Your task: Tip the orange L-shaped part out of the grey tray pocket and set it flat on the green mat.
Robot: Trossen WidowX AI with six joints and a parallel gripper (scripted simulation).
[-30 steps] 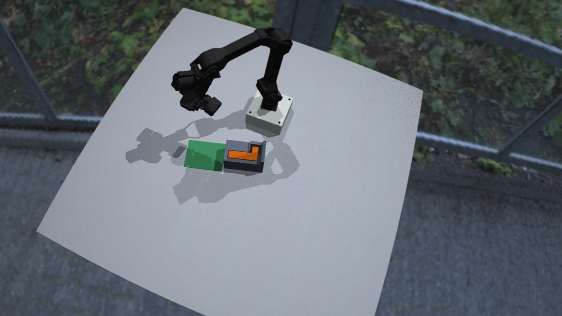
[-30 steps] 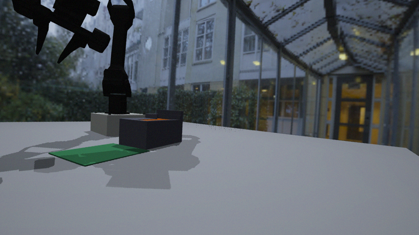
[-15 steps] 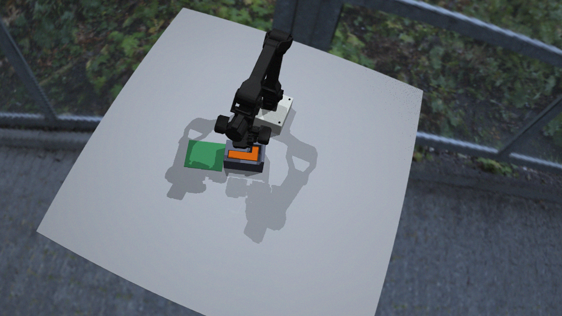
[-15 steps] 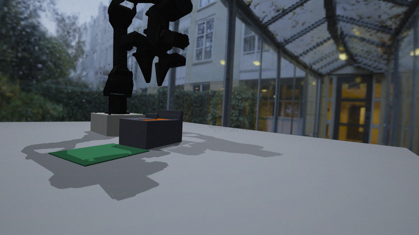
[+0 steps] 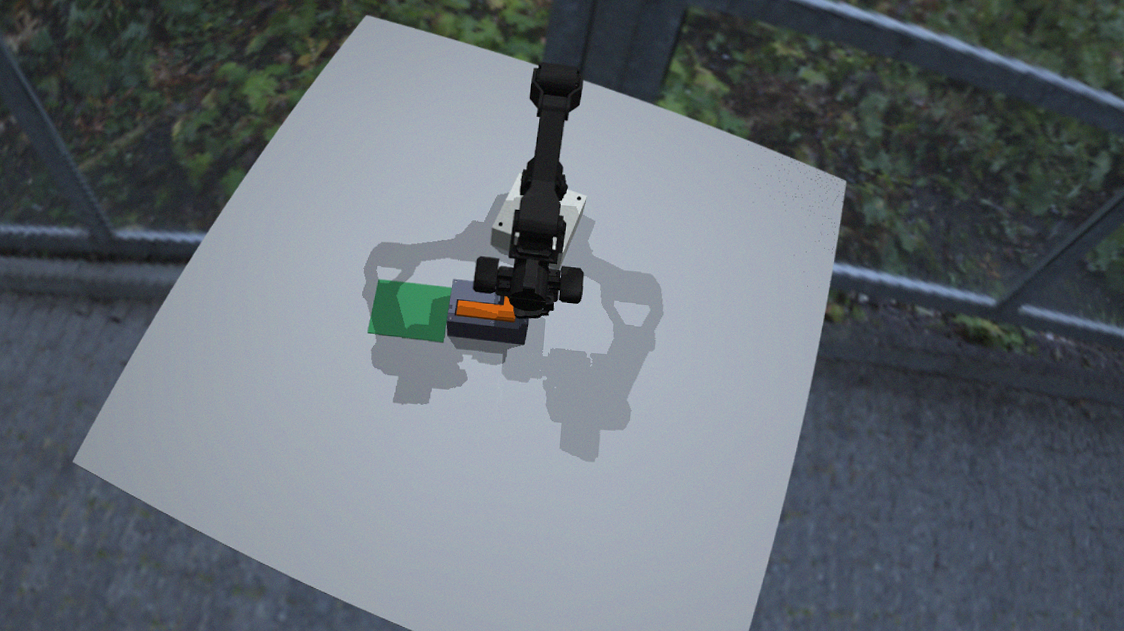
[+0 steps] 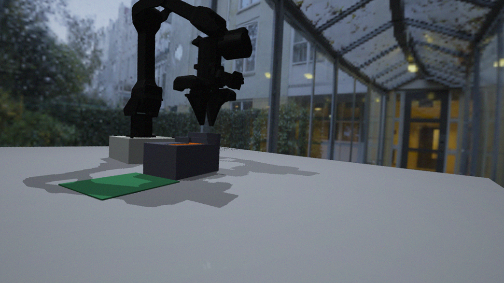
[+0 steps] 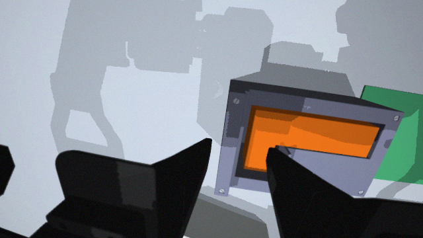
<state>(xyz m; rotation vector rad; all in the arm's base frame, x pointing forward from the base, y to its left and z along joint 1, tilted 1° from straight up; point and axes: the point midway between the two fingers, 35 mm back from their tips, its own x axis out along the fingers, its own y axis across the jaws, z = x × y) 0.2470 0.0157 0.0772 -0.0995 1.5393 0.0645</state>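
Note:
The orange L-shaped part (image 5: 481, 309) (image 6: 186, 143) (image 7: 330, 132) lies in the pocket of the grey tray (image 5: 486, 331) (image 6: 200, 160) (image 7: 330, 168) and looks level, with neither end visibly raised. The green mat (image 5: 409, 311) (image 6: 99, 187) (image 7: 396, 158) lies beside the tray, with nothing on it. My gripper (image 6: 207, 124) (image 7: 238, 149) is partly open and empty, pointing down just above the tray's L-end side. In the wrist view, one finger covers the tip of the part's short leg, and the other shows outside the tray's raised edge. In the top view the arm hides the fingertips and the L-shaped end.
The pale base block (image 5: 505, 239) (image 6: 128, 150) of the arm stands behind the tray. The tray has a raised wall beside the L-shaped end, on the side away from the mat. The arm's shadows fall across the table (image 5: 445, 484) (image 6: 259, 248), the mat and the tray.

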